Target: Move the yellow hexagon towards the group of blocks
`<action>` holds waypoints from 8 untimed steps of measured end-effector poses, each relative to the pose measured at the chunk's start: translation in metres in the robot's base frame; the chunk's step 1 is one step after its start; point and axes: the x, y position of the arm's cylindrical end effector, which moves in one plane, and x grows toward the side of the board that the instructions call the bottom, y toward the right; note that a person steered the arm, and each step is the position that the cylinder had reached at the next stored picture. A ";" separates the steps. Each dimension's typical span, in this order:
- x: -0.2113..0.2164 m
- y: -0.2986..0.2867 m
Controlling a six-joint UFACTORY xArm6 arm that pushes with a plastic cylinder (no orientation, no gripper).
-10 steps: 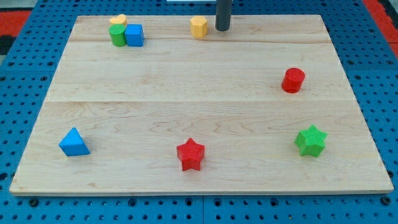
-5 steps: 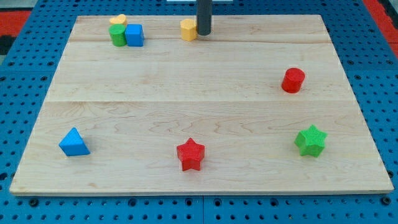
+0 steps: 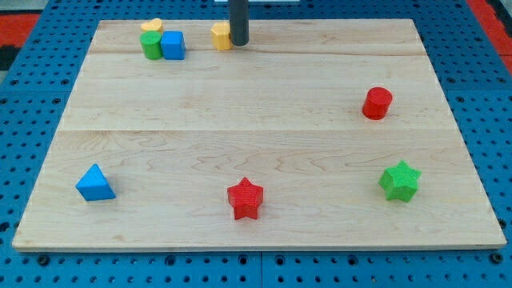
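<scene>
One small yellow hexagon [image 3: 220,36], hard against my tip [image 3: 238,43] on the view's left, seemingly touching it. No jaws on this rod, so nothing clenched, released or grasped: only plain side contact, rod wall to block face. Judged light, stiff and hard, probably printed plastic, not fragile; likely to slide readily over the smooth wooden board [image 3: 240,104] and also to spin or slip off sideways under an off-centre shove. No taking hold at all, then: best pressed on the face turned towards the tip, low down and through the block's middle, along a line aimed at the group. Further out from the tip on the same side, past the hexagon and across a bare strip of wood, the group itself: a blue cube [image 3: 173,45] nearest, a green cylinder [image 3: 151,46] touching it beyond, and a second yellow block [image 3: 151,26] behind those two, shape hard to make out. Some way left to travel, by the look of it, perhaps with a slight bias towards the view's bottom. Well away from the tip, towards the view's right and lower down, a red cylinder [image 3: 378,103]. Farthest off, along the view's bottom, a red star [image 3: 245,198], a green star [image 3: 399,180] and a blue triangle [image 3: 95,183], all well clear of the push line.
</scene>
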 end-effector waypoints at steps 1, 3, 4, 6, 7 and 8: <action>0.000 -0.003; 0.000 -0.020; 0.000 -0.041; 0.000 -0.011; -0.005 0.013; -0.011 0.011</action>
